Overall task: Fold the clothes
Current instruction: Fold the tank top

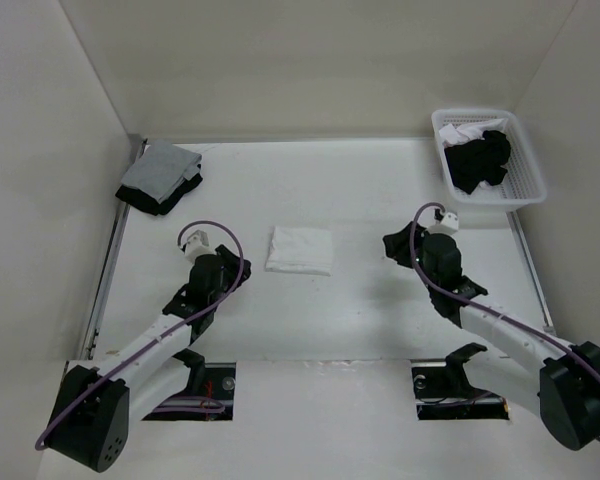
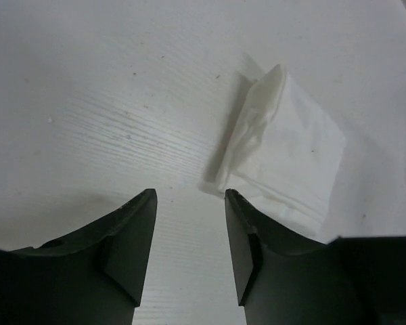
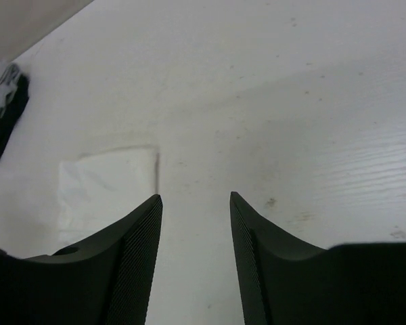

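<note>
One white garment (image 1: 300, 249) is lying on the table (image 1: 370, 310) as a flat, roughly rectangular folded pad, between the two claws and touching neither. It is sitting just ahead and to the right of the left claw (image 2: 189, 193), its layered near edge lifting slightly off the surface. That claw's two fingers are standing apart with only bare table showing between them, gripping nothing. For the right claw (image 3: 195, 196), the garment is sitting ahead and to the left. This claw is likewise spreading its two fingers wide and carrying nothing. Well beyond the garment from the right claw, far off to its left, one grey-and-black cloth stack (image 1: 160, 178) is resting near the far left corner of the table. On the right claw's other side, toward the far right corner, one white basket (image 1: 528, 170) is holding one black garment (image 1: 480, 160) and one crumpled white cloth (image 1: 465, 132).
</note>
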Controlling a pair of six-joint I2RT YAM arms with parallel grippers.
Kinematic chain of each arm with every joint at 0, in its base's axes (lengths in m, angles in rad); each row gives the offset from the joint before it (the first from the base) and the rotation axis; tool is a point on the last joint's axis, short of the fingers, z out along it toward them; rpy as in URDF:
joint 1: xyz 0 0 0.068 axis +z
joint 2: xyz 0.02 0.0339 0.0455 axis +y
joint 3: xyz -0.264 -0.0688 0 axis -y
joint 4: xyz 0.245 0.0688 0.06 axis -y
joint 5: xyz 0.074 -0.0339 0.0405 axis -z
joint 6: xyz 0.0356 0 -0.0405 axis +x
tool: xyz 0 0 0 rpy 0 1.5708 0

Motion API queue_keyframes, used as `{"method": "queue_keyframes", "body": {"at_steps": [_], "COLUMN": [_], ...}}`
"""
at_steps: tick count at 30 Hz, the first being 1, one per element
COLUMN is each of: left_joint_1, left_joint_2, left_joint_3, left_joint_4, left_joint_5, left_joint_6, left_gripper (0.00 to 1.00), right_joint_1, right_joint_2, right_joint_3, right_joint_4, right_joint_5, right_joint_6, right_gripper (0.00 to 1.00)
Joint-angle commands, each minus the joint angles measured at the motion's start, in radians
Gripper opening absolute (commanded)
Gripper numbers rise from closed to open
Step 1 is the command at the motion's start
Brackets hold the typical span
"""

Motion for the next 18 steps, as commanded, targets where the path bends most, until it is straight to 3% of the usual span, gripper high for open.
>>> {"method": "queue_keyframes", "body": {"at_steps": [1,5,18], "left_joint_1": [0.006,0.024,0.007], "left_joint_2": [0.002,-0.005,0.053], "left_joint_3": [0.054,0.064,0.102], "left_joint_4": [-0.067,-0.089,-0.061], "left_joint_5": [-0.054,-0.052,-0.061], "left_joint_6": [0.049,0.052,0.065], "left_gripper": [0.45,0.47,0.45], "right_joint_1": [-0.03,-0.034,-0.03], "right_joint_2": [-0.001,-0.006,0.014], "right_joint_3": [-0.065,-0.121,-0.119], "right_joint_4": [0.14,0.203,0.214], "right_joint_5": [0.014,0.025,0.019], "right_joint_6": [0.033,0.051,0.062], "right_gripper": [0.52,0.57,0.58]}}
